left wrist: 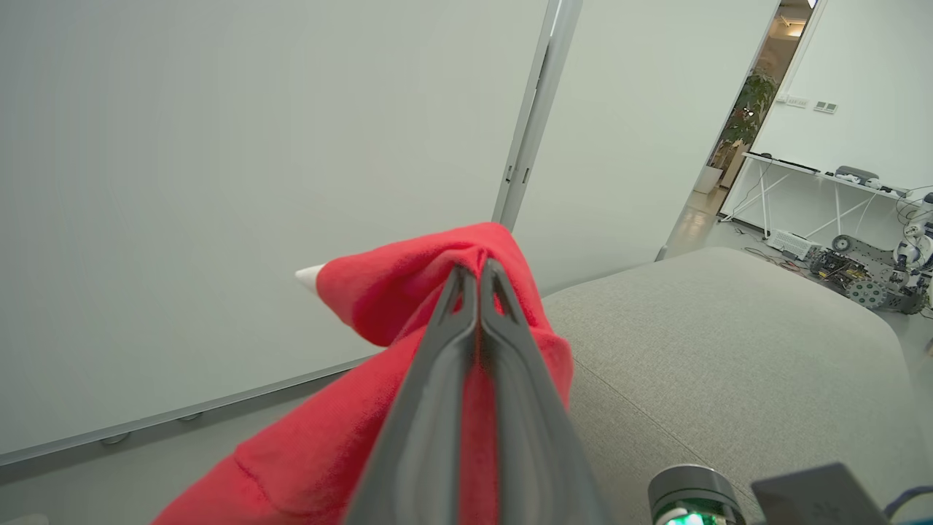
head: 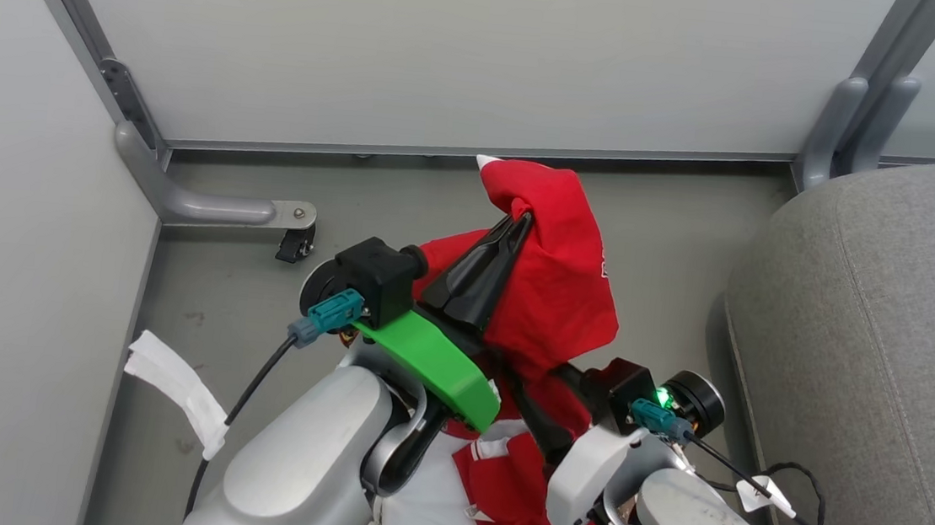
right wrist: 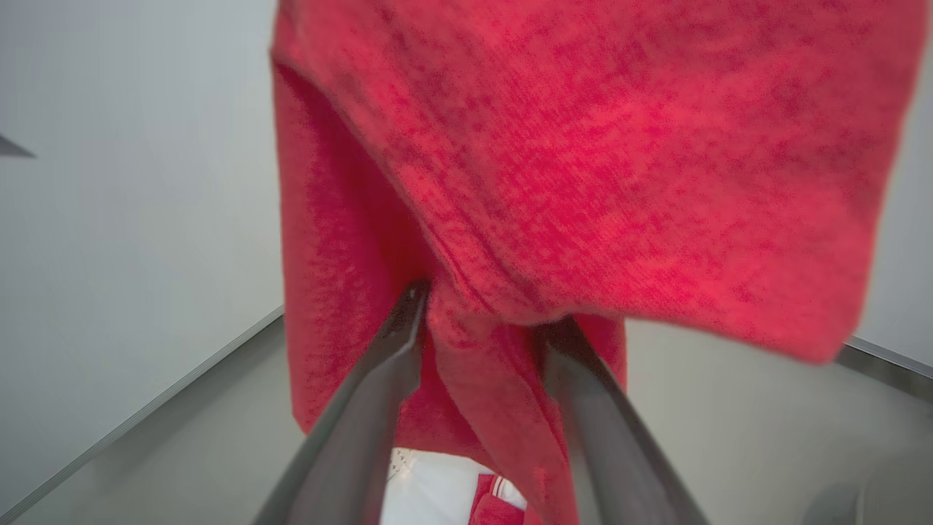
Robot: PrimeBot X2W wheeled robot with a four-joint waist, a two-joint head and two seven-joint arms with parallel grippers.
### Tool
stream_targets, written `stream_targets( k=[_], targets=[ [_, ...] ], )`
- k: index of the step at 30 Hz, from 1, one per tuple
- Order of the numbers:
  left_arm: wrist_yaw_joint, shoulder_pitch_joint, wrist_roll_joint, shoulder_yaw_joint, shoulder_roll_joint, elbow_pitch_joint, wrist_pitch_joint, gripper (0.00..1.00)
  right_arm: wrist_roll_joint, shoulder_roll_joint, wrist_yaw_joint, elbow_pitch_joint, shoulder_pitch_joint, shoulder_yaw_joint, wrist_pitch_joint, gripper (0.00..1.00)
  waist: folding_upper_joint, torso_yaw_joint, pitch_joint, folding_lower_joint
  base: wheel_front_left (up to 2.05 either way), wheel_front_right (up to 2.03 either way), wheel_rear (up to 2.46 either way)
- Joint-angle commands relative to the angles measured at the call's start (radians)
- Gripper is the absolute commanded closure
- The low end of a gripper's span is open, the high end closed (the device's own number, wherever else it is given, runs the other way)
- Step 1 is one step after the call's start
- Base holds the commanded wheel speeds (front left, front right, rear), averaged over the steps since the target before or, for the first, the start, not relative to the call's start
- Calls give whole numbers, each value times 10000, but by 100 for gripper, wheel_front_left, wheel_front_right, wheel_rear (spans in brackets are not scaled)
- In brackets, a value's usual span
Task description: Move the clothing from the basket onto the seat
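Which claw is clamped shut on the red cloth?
The left gripper: its fingers press together, pinching the red clothing. On the right gripper the fingers stand apart, with cloth hanging between them.

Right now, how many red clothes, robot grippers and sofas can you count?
Red clothes: 2, the lifted piece and the lower piece
Grippers: 2, the left gripper and the right gripper
Sofas: 1, the sofa
Total: 5
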Motion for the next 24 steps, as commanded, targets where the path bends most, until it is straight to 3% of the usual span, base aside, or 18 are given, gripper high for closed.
stream_targets(
  k=[1,18,19,20,24],
  targets=[
    [-50,-108,-106,-46,-2,-25,-5,100,201,-13,-7,-142,-40,73,-45,100,-1,85,18,1,0,0,0],
    [-51,384,126,209,-3,-2,-6,100,518,-15,-7,-782,450,8,-45,100,-1,-234,19,1,0,0,0],
    [-51,388,158,333,-5,-139,-6,85,495,-18,-7,-817,439,-34,-45,100,-1,-263,37,1,0,0,0],
    [-51,420,287,381,0,-149,-3,0,478,-15,-7,-853,430,-37,-45,100,-1,-317,76,1,0,0,0],
    [-45,508,530,578,9,-51,-3,0,440,-16,-7,-1121,486,-125,-45,100,-1,-663,145,1,0,0,0]
  ],
)
